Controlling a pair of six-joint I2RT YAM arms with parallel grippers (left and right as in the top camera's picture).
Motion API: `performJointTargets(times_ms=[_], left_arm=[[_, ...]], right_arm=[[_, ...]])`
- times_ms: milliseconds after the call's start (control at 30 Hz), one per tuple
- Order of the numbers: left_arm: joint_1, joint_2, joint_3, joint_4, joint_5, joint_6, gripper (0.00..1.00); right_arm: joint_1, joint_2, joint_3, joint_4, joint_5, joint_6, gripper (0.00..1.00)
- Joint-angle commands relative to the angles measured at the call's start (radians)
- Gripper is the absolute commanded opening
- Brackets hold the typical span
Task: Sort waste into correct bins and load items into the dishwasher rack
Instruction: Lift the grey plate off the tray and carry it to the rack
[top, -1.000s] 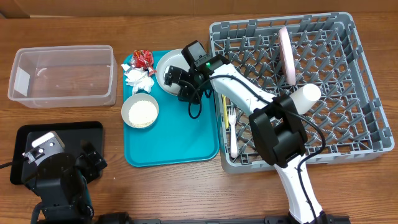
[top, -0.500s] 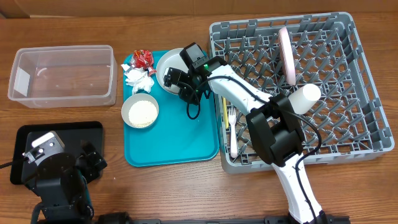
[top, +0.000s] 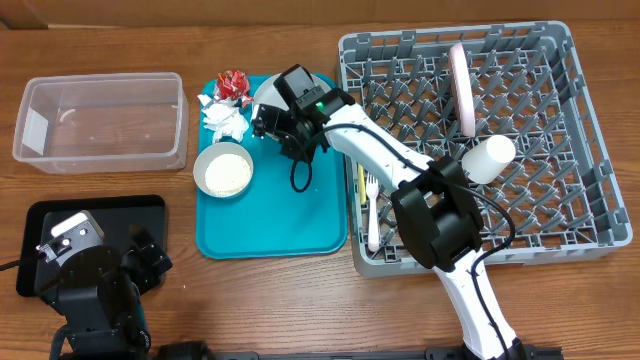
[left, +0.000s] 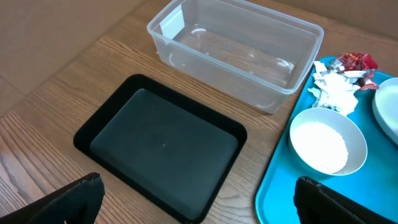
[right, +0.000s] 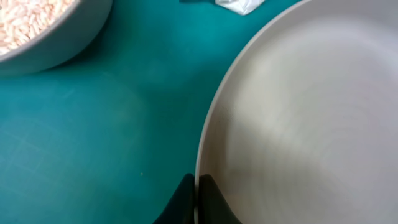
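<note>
Overhead, the right arm (top: 380, 150) covers most of the white plate (top: 266, 92). The right wrist view crops that plate at its right and bottom edges. It cuts the cream bowl (right: 37, 28) to a corner and the right gripper (right: 198, 200) to two dark slivers pinching the rim. The left gripper (left: 199, 208) shows only two blurred, widely parted tips at the frame's bottom edge.

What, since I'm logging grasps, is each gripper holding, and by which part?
The right gripper pinches the plate by its rim, a finger on each side. The left gripper is open and holds nothing.
</note>
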Motion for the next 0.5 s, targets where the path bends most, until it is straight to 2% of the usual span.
performJointTargets(times_ms=[0,467], left_arm=[[0.011,0.003,0.018,0.003,0.001,-0.014,1.00],[0.011,0.003,0.018,0.003,0.001,-0.014,1.00]], right_arm=[[-0.002,-0.033,0.053,-0.025,0.061,0.021,0.04],[0.051,-0.105,0.198,-0.116,0.063,0.033,0.04]])
